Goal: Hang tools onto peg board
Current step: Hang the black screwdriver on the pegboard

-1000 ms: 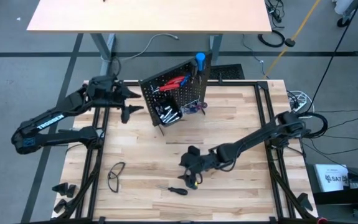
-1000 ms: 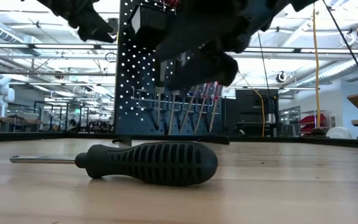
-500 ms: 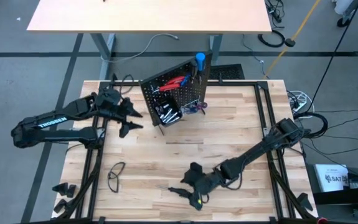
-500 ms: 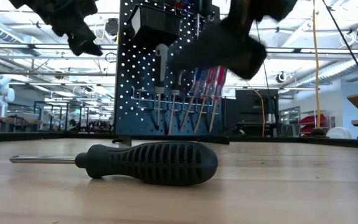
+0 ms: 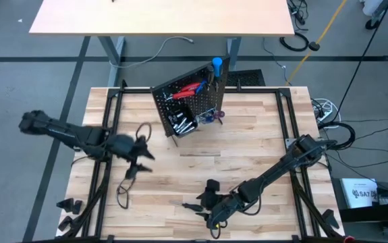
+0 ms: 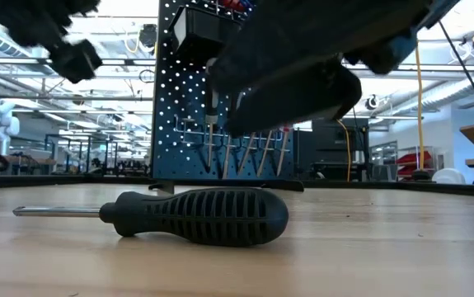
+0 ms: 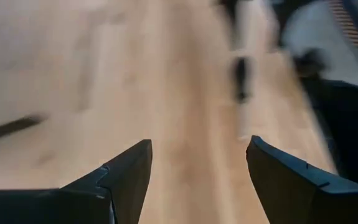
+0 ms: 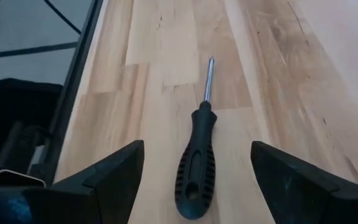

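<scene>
While the left gripper [image 5: 142, 156] hung spread nearer the peg board [image 5: 188, 101], the right gripper [image 8: 194, 180] straddled the black screwdriver [image 8: 194, 167] handle, jaws spread, shaft pointing straight ahead.

Dark jointed arms, black wedge-shaped pincer fingers [image 8: 104, 180]

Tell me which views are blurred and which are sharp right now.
Left wrist view: heavily smeared, only the table and dark streaks readable. Right wrist view: sharp, the black screwdriver lies crisp on the wood. Low view: screwdriver sharp, the arms above it soft dark masses, bright ceiling lights behind the peg board. High view: clear, slight blur at the left gripper.
</scene>
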Robot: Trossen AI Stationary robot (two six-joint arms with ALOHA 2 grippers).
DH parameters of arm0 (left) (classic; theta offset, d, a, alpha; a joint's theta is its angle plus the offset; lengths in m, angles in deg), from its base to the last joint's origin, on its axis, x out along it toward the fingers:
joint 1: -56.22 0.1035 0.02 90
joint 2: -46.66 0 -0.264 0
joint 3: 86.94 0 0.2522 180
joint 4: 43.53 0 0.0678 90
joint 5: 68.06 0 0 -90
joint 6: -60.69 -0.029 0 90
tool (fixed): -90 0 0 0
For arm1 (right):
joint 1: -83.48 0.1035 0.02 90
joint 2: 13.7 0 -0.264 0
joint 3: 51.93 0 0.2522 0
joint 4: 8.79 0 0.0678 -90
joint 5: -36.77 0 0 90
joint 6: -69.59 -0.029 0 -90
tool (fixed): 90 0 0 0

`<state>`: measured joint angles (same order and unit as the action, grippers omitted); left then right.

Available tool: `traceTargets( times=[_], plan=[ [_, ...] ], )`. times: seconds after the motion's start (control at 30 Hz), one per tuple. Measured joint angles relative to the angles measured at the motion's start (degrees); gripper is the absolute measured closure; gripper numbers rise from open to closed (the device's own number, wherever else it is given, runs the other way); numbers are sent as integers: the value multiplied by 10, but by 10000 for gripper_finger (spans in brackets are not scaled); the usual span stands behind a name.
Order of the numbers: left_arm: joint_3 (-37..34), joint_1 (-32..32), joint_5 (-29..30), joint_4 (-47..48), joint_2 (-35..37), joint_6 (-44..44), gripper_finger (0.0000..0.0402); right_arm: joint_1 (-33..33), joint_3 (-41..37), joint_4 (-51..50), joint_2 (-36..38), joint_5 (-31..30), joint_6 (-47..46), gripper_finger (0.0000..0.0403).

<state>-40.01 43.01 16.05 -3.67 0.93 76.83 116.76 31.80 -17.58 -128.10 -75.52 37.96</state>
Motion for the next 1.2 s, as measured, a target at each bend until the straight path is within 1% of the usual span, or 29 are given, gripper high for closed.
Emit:
traceTargets(
  times=[0.1,0.2,0.27,0.37,0.43,0.5,0.6,0.7,0.8,1.0,1.07,1.2],
  plan=[
    [-36,-76,5,-95,-6,1,142,0,0,5,-6,0,12,117],
    [-69,-136,25,-202,-35,1,142,-4,0,7,-7,-1,14,117],
    [-81,-165,33,-260,-69,1,142,-7,0,9,-7,-1,10,117],
    [-88,-188,46,-288,-136,9,142,-14,0,9,-7,-2,8,117],
    [-88,-197,48,-303,-186,16,142,-15,0,9,-7,-3,8,117],
    [-88,-203,51,-341,-237,14,142,-16,0,9,-7,-3,9,117],
    [-82,-215,66,-409,-311,-24,142,-18,0,6,-7,-2,10,117],
    [-74,-219,92,-440,-376,-69,142,-25,0,0,-7,-3,14,117],
    [-73,-216,100,-487,-435,-79,142,-30,0,0,-7,-3,14,117],
    [-71,-210,107,-627,-517,-90,142,-40,0,0,-7,-4,13,117],
    [-61,-209,112,-644,-535,-91,142,-42,0,2,-7,-4,13,117],
    [-31,-210,128,-643,-575,-106,142,-43,0,10,-7,-4,1,117]
  ],
)
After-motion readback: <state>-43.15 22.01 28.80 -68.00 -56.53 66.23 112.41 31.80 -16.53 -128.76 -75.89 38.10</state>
